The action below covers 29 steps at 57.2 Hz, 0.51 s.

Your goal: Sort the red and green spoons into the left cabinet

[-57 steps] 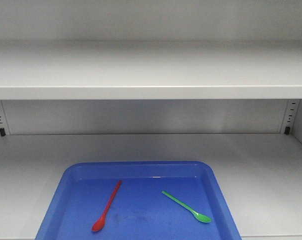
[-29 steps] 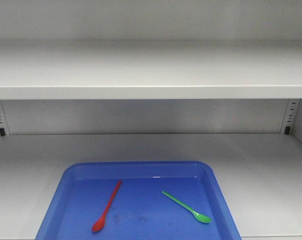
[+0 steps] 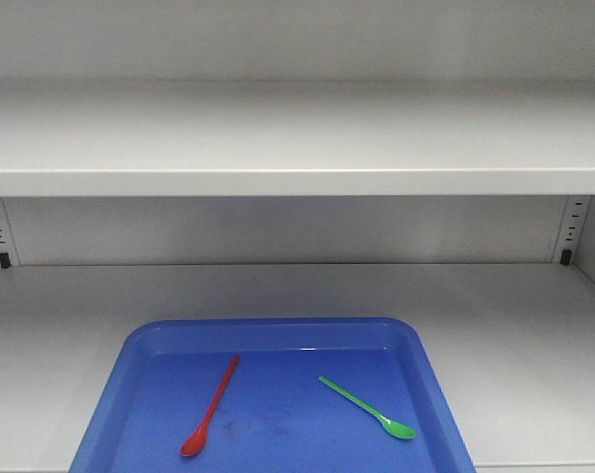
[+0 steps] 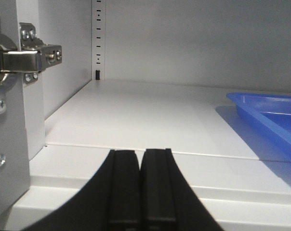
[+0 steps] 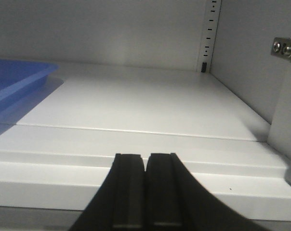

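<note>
Waiting at shelf edge | both jaws closed, empty | thin red plastic spoon [image 3: 211,406], green twin [image 3: 367,408] in blue plastic tray [image 3: 428,394] | open wide, pinch mid-handle

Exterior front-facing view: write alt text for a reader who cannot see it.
A red spoon and a green spoon lie apart inside a blue tray on the lower shelf of a pale grey cabinet; red left, green right. No arm shows.

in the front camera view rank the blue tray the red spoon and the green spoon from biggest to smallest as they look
1. Blue tray, by far the largest, though its near edge is cut off.
2 and 3. Red spoon and green spoon: they look about the same length, so no ranking between them.
</note>
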{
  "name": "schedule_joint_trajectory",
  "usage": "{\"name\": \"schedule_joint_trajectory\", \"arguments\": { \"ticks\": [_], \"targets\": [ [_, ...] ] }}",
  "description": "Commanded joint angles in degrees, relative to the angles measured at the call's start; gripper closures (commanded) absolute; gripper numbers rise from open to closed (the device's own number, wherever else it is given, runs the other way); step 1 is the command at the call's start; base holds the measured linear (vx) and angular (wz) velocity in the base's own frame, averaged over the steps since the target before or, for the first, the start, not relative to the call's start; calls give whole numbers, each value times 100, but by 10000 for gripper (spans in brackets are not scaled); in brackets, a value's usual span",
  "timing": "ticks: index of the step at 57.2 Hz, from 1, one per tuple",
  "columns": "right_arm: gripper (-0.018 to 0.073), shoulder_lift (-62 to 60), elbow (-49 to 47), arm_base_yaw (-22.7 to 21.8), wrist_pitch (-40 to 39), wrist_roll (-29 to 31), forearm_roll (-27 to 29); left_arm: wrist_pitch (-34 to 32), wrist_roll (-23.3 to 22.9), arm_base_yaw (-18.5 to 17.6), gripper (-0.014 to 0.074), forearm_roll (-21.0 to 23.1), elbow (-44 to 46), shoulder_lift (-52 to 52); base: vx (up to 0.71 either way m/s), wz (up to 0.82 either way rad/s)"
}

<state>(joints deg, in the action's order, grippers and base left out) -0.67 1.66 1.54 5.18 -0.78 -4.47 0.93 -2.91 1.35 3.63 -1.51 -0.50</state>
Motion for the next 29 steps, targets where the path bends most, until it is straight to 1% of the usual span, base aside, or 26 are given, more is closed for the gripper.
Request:
{"name": "schedule_joint_trajectory", "arguments": {
  "ticks": [1,29],
  "targets": [
    [568,-70,62,-35,-421,78,-7,-476,2,17,603,50,16,-111,0,0],
    [568,-70,62,-35,-421,78,-7,-476,2,17,603,50,16,-111,0,0]
  ]
}}
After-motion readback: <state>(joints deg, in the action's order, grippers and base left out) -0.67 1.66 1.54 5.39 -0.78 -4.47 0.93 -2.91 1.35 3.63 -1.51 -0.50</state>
